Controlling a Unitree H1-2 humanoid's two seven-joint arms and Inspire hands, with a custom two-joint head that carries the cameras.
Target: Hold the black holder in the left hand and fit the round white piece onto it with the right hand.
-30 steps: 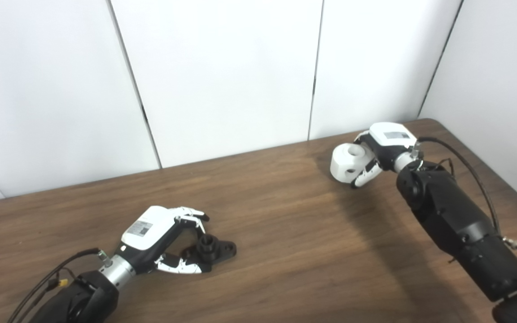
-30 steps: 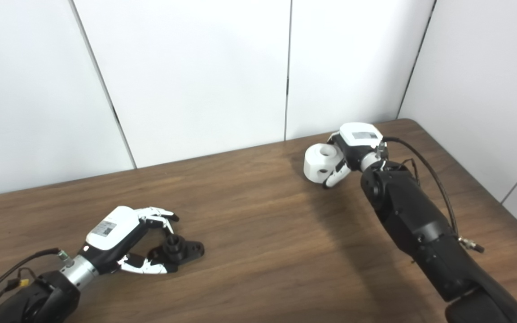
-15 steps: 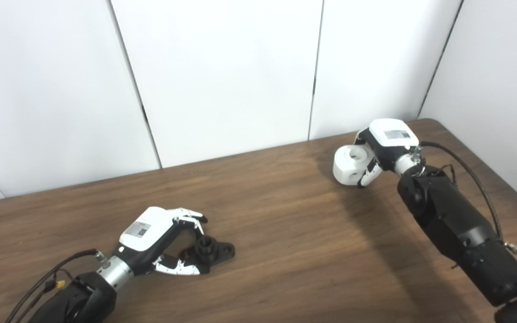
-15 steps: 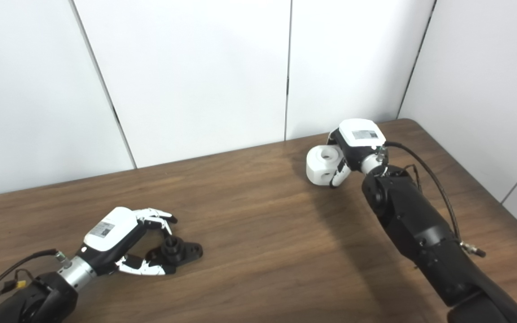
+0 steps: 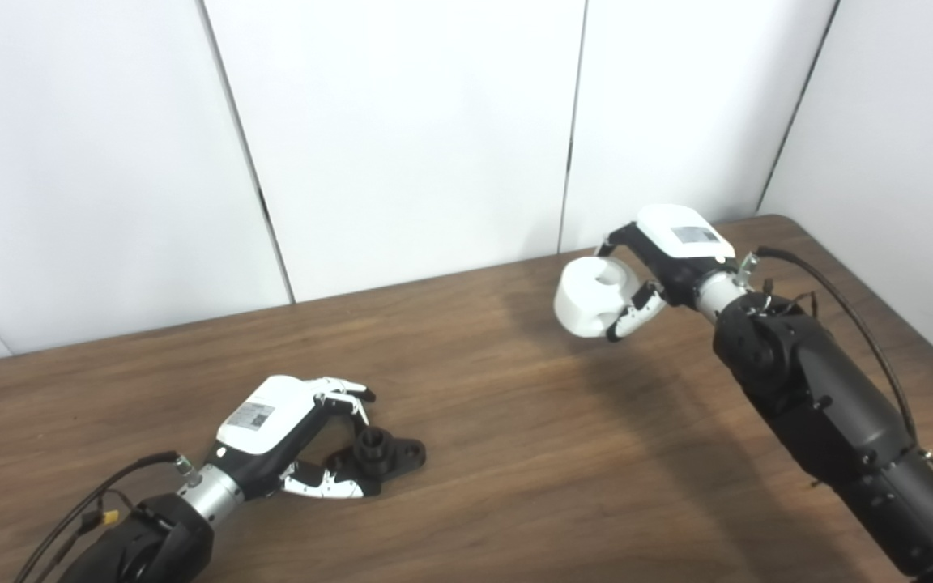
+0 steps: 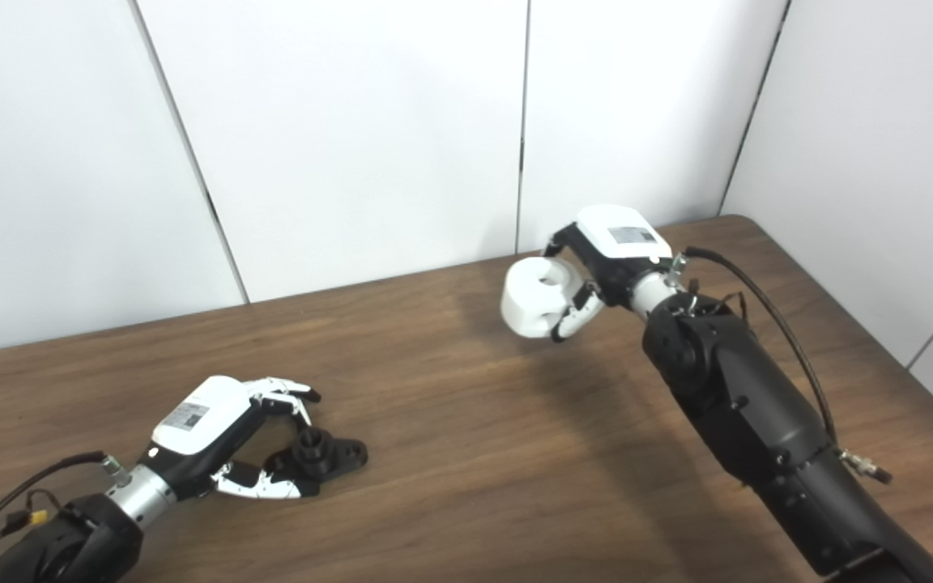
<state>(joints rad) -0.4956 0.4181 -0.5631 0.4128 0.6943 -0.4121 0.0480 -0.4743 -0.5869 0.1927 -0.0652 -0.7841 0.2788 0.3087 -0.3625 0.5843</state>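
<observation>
The holder (image 5: 381,453) is a small black part with a flat base and a short upright collar whose bore faces up. It lies on the wooden table (image 5: 499,453) near the front left, base flat on the surface, one rounded lobe with a hole pointing right.

The left hand (image 5: 288,433) is set around the holder's left end. Its fingers (image 5: 345,389) curve over from behind with dark tips just above and beside the collar, and the thumb (image 5: 325,486) lies along the table in front, its tip against the base. The gap between fingers and thumb is narrow, with the holder between them. Whether the tips press on the collar or only sit close cannot be told; the holder rests on the table.

The white piece (image 5: 594,295) is a thick round drum with a hole in its top face. It is well apart from the holder, toward the far right, and appears raised above the table, with a shadow on the wood beneath it.

The right hand (image 5: 661,263) grips the piece from its right side: fingers closed over the top and far side, thumb under the lower right edge.

White wall panels (image 5: 402,121) stand behind the table.
</observation>
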